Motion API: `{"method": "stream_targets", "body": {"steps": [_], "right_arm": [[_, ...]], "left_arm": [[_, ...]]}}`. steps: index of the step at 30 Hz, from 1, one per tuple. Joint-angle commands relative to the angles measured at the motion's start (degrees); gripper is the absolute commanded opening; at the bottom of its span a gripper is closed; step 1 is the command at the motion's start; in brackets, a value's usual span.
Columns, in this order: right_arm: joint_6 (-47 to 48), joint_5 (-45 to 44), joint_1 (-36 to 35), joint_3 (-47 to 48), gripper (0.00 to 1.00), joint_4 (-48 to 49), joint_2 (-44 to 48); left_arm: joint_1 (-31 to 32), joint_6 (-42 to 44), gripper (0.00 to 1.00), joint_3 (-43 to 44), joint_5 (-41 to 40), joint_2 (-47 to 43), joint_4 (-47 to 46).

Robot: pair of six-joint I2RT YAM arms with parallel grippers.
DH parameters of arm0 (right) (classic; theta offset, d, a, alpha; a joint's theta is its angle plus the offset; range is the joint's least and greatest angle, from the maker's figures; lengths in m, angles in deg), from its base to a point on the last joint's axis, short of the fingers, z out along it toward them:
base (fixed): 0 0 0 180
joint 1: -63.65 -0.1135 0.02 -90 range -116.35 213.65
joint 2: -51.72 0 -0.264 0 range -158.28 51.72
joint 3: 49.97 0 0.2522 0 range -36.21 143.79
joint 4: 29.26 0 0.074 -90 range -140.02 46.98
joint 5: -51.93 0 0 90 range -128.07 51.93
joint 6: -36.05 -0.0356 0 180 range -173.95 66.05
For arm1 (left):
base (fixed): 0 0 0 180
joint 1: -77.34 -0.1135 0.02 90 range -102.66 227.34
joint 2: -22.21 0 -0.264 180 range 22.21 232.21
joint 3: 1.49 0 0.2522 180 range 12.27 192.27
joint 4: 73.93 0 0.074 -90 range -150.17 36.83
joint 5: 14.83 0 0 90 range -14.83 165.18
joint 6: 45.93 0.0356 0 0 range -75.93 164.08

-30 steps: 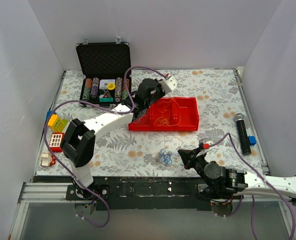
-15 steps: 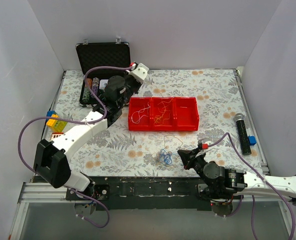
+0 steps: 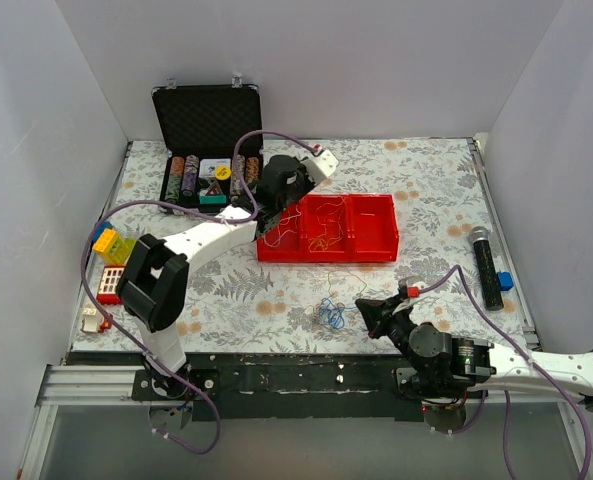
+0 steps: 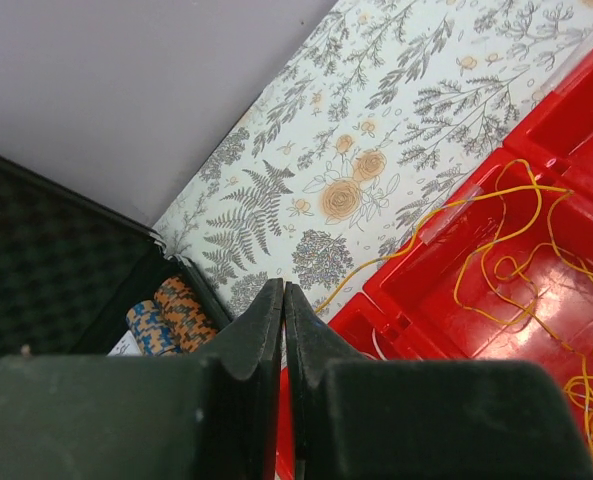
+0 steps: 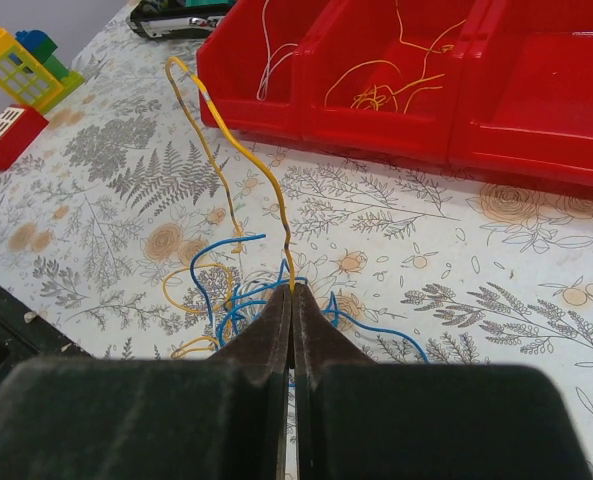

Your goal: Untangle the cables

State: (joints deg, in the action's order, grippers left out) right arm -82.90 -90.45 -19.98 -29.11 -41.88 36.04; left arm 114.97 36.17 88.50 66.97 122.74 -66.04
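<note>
**pete_k:** Top view first. A loose bundle of cables (image 3: 328, 313) is seen on the table (image 3: 426, 180) near the front edge, just left of the right tool (image 3: 366, 310). More strands are laid in the red tray (image 3: 376, 247) further back. The left tool (image 3: 300, 174) is held at the tray's left end, close to an open case (image 3: 208, 120) of poker chips (image 3: 186, 178).

**mo77:** And from the left wrist?

**pete_k:** The left tool (image 4: 283, 292) is shown with its fingers pressed flat together, and a yellow cable is held between them. It's poised over the tray's corner. Thin yellow loops (image 4: 516, 255) are spread inside the tray, and the chips are seen off to the left.

**mo77:** Right wrist?

**pete_k:** That tool (image 5: 292, 296) is clamped tight too, and here a yellow cable (image 5: 226, 130) is pinched at the very tips. It's lifted up in an arch and bent back down towards the table. Blue cables (image 5: 238, 308) are left curled on the table right under the tips, with another yellow loop mixed in. In the tray behind, a white strand (image 5: 266, 50) is laid in the left bin and yellow ones in the middle bin. Toy bricks (image 5: 21, 65) are parked far left.
</note>
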Motion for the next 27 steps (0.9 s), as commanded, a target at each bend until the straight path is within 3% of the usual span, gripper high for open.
{"method": "stream_targets", "body": {"steps": [1, 11, 18, 27], "right_arm": [[-1.37, -1.67, -0.21, 1.52, 0.01, -0.18, 1.79], [-1.63, -2.72, -0.30, 2.22, 0.01, -0.71, 0.83], [-1.99, -3.17, -0.21, 3.01, 0.01, -1.06, 0.04], [-2.60, -3.25, -0.21, 3.10, 0.01, -1.06, 0.13]], "left_arm": [[0.69, 4.47, 0.00, 4.10, -3.65, 1.42, -0.46], [5.34, 2.98, 0.00, 6.65, 4.51, 3.17, 9.28], [7.20, -0.97, 0.00, 9.81, 2.94, 9.94, 15.88], [7.28, -3.78, 0.00, 11.14, 2.40, 15.13, 16.15]]}}
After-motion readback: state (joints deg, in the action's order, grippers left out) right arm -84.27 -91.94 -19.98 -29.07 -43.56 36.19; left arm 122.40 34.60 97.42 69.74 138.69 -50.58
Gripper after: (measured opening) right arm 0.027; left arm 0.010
